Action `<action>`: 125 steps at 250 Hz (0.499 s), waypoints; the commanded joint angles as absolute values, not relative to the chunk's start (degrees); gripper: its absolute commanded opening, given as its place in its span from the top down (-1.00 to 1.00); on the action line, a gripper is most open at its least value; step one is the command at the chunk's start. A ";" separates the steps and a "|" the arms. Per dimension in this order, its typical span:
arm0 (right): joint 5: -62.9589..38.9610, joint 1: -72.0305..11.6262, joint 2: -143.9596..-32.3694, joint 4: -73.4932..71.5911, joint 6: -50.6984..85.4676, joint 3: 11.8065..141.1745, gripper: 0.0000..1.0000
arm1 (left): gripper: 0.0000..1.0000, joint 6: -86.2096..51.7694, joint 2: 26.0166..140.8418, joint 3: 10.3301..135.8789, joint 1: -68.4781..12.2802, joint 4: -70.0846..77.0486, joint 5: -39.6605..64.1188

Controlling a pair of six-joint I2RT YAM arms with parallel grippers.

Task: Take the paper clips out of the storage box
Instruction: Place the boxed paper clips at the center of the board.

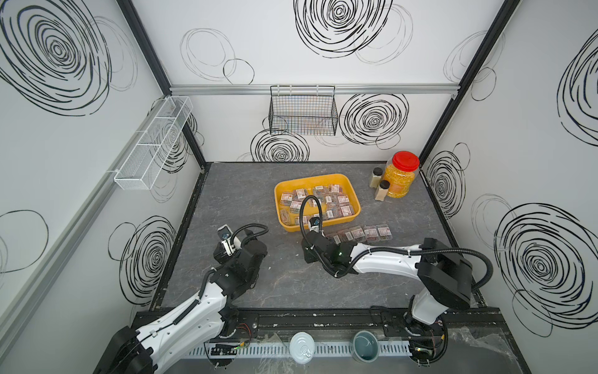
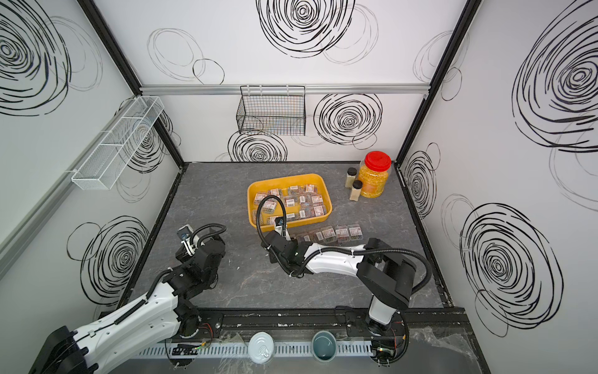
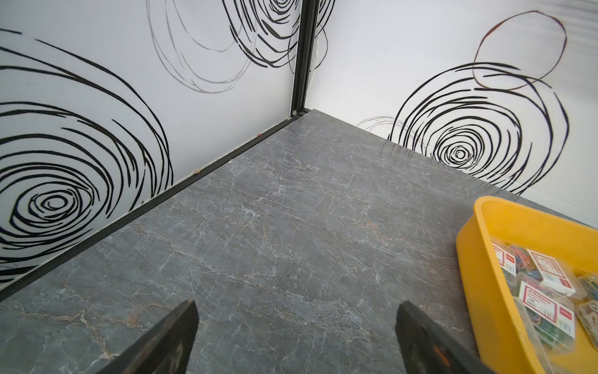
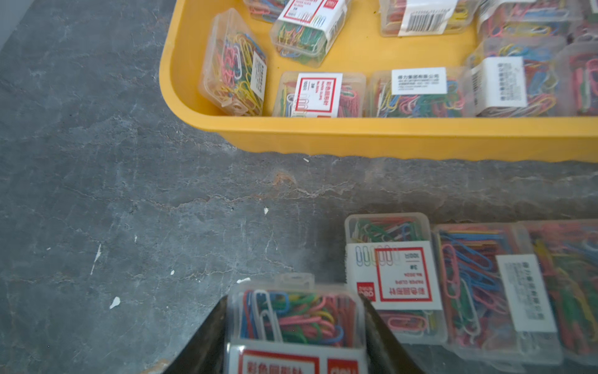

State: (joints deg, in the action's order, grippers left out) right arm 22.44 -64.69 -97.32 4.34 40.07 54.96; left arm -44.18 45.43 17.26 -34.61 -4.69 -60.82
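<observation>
You have the storage box mid-table, with most paper clips lying in it. Just in front of it a row of cases sits on the table. At the row's left end the right gripper clasps another case. A jar and two small bottles stand behind the box, to its right.

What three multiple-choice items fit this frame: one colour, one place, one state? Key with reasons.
1. Jar lid colour? A blue; B red; C green.
2. The row of paper clips taken out lies: A on the jar lid; B on the table beside the storage box; C inside the storage box.
3. Right pincer: A open, empty; B out of view; C shut on a paper clip case.
Key: B, lid is red in both top views; B, row sits outside the yellow wall; C, the case sits clamped in it.
</observation>
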 commanded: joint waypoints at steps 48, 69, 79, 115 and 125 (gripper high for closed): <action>20.11 -64.91 -103.73 2.98 40.41 60.50 0.27 | -0.98 -45.26 46.11 18.27 -35.18 -4.79 -62.91; 19.97 -64.83 -106.00 3.98 40.30 62.29 0.27 | -0.98 -45.39 46.50 18.43 -35.33 -5.05 -63.19; 19.78 -64.65 -106.66 4.20 40.28 62.88 0.27 | -0.98 -45.59 46.62 18.47 -35.37 -5.24 -63.39; 17.38 -63.04 -109.19 3.40 40.17 63.65 0.28 | -0.98 -45.96 46.34 18.46 -35.73 -5.51 -63.94; 17.13 -62.48 -109.66 3.39 40.42 63.84 0.28 | -0.98 -45.97 46.15 18.38 -35.72 -5.51 -63.93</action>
